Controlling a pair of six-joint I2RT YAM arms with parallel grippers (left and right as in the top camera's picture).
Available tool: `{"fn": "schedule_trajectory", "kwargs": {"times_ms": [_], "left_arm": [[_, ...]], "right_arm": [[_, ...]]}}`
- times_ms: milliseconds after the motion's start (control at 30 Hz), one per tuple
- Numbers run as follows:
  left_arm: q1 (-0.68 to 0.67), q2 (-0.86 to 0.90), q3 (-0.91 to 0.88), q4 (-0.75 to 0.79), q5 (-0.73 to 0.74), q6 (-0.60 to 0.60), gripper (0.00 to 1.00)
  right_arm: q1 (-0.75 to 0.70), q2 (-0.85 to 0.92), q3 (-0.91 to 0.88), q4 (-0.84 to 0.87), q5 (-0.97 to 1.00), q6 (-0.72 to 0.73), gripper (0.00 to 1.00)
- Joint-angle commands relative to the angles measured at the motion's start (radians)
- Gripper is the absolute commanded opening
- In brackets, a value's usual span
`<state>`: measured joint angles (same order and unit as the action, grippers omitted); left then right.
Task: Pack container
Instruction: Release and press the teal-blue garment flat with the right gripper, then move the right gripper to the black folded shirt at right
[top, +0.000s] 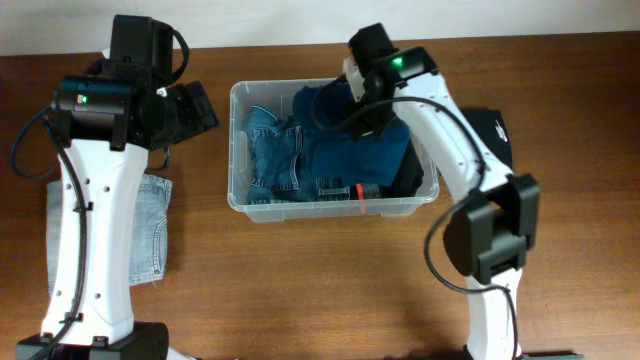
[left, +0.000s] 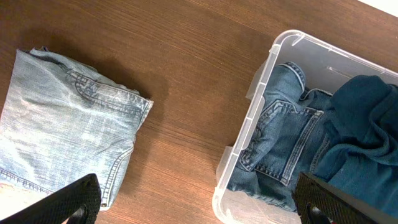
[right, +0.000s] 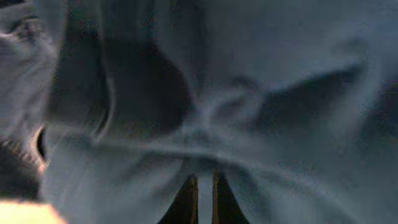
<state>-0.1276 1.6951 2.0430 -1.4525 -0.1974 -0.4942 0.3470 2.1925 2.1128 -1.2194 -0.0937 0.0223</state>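
Observation:
The clear plastic container (top: 238, 150) stands mid-table, holding folded blue jeans (top: 272, 150) and a dark blue garment (top: 375, 148). My right gripper (top: 348, 98) reaches into the container's back part. In the right wrist view it (right: 204, 193) is shut on a fold of that dark blue garment (right: 261, 93), which fills the frame. My left gripper (top: 205, 105) hangs open left of the container. The left wrist view shows its wide-apart fingers (left: 74, 200) over bare wood, with the gripper (left: 199, 205) between the light jeans (left: 62, 124) and the container's rim (left: 249, 124).
Light blue jeans (top: 150, 225) lie folded on the table at the left, under my left arm. A black garment (top: 497, 130) lies right of the container, and another dark piece (top: 412, 172) sits in the container's right end. An orange tag (top: 357, 192) shows at its front wall.

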Motion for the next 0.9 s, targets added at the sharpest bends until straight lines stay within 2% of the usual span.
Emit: {"fn": "schedule_trajectory", "kwargs": {"times_ms": [0, 233, 500, 667, 867], "left_arm": [[0.004, 0.004, -0.002, 0.000, -0.001, 0.010, 0.99], [0.004, 0.004, -0.002, 0.000, -0.001, 0.010, 0.99], [0.004, 0.005, -0.002, 0.000, -0.001, 0.010, 0.99], [0.004, 0.004, -0.002, 0.000, 0.000, 0.010, 0.99], [0.004, 0.004, -0.002, 0.000, -0.001, 0.010, 0.99]], "right_arm": [[-0.008, -0.037, -0.009, -0.024, 0.016, 0.005, 0.04], [-0.007, -0.026, -0.146, 0.026, 0.014, 0.006, 0.04], [-0.007, -0.026, -0.364, 0.246, -0.061, 0.010, 0.04], [-0.007, -0.045, -0.332, 0.223, -0.067, 0.013, 0.04], [-0.011, -0.135, -0.113, 0.051, -0.067, 0.013, 0.04]]}}
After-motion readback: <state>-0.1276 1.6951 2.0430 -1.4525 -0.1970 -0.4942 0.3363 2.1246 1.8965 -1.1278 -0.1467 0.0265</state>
